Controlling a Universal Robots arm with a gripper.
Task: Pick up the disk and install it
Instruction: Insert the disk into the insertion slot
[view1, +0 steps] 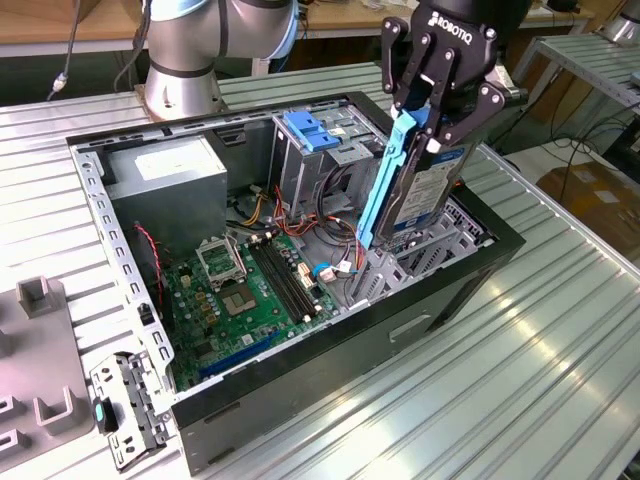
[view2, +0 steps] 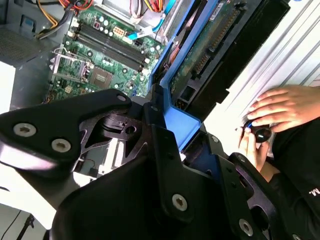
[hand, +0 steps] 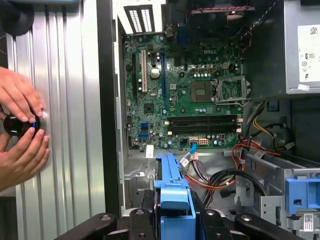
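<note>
Closest to the lens in both wrist views we log the end effector, black links clamped across the disk at its blue rail. The green circuit-board face of the disk shows in the second wrist view.

Exterior view: end effector holds the disk on edge, steeply tilted, with one blue rail toward the exterior view's left. The lower end dips inside the open computer case; we cannot tell whether it touches the bay below.

Taking the motherboard as dial centre in the exterior view:
- disk at 2 o'clock
- silver cage with blue clip at 1 o'clock
- grey labelled box at 11 o'clock
- loose metal bracket near 8 o'clock, outside the case on the ribbed tabletop

First wrist view: a person's hands rest on the tabletop beside the case, fingers around a small black knob.
</note>
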